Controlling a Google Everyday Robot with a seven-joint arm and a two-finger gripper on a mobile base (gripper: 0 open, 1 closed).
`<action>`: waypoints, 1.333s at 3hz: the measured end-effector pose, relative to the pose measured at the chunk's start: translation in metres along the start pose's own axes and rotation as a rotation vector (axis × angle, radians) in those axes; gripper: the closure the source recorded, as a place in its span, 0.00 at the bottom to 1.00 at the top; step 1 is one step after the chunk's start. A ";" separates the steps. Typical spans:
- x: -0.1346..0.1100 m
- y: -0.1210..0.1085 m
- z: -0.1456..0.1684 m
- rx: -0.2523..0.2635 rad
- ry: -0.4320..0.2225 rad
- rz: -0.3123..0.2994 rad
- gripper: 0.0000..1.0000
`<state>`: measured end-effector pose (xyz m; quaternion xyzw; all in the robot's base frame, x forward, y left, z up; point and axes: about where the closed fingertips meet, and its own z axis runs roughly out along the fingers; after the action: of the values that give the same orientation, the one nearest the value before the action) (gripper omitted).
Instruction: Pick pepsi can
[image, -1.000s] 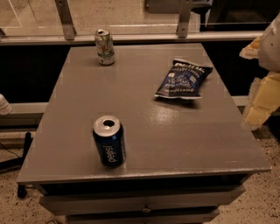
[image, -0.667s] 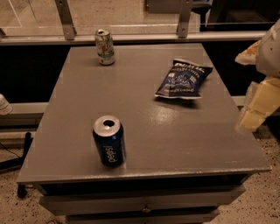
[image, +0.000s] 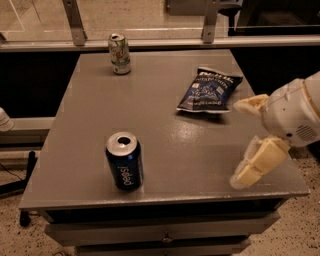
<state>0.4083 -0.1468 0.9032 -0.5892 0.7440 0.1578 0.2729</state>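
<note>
The pepsi can (image: 124, 161) stands upright near the front edge of the grey table (image: 165, 135), left of centre. The gripper (image: 236, 144) hangs over the front-right corner, jaws spread wide, holding and touching nothing. Bare tabletop lies between them. The chip bag (image: 209, 90) lies behind the gripper, and a pale can (image: 119, 53) stands at the far edge.

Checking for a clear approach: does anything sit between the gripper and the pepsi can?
Nothing visible. The gripper, at the right, faces the pepsi can across bare table; the chip bag lies farther back.
</note>
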 end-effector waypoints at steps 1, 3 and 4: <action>-0.028 0.027 0.041 -0.060 -0.189 -0.021 0.00; -0.122 0.071 0.071 -0.176 -0.502 -0.046 0.00; -0.122 0.070 0.071 -0.175 -0.501 -0.045 0.00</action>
<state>0.3752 0.0071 0.9121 -0.5696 0.6234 0.3565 0.3999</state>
